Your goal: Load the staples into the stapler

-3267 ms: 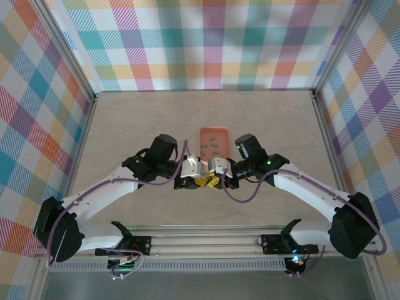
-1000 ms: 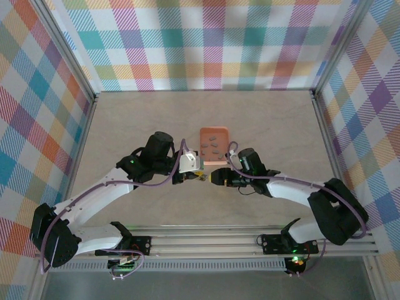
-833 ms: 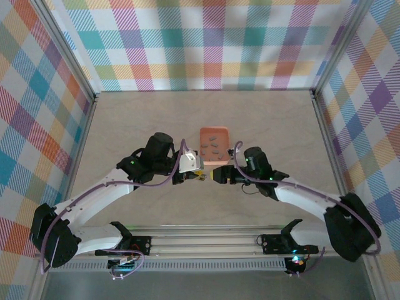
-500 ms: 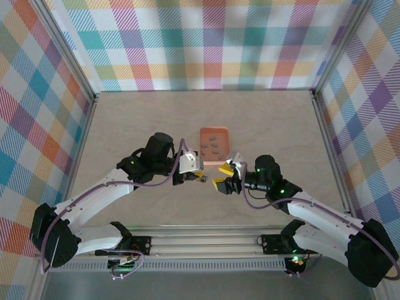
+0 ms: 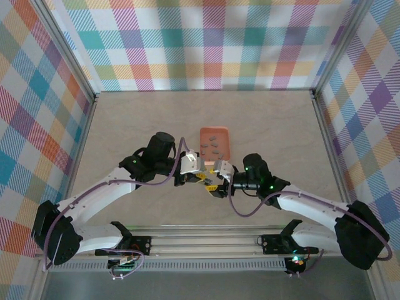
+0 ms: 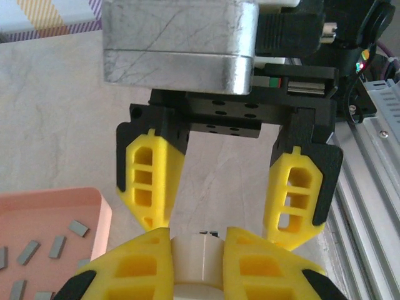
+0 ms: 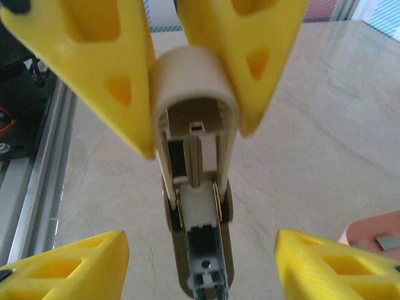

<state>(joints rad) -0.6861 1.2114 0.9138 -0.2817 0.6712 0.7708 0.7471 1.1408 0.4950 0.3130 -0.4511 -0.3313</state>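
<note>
My left gripper is shut on the stapler, gripping its cream top cover. In the right wrist view the stapler hangs open below the left gripper, with its dark metal magazine channel facing me. My right gripper stands open, one finger on each side of the stapler's lower end, touching nothing. In the top view the left gripper and right gripper meet tip to tip just in front of the tray. Several grey staples lie in the orange tray; the staples also lie loose in the left wrist view.
The orange tray sits close to the left of the grippers in the left wrist view; its corner shows at right in the right wrist view. The aluminium rail runs along the near table edge, behind both arms.
The right gripper swung away to the lower right, then came back in to face the left gripper and the stapler, jaws much wider. The left gripper closed on the stapler and rose slightly.
</note>
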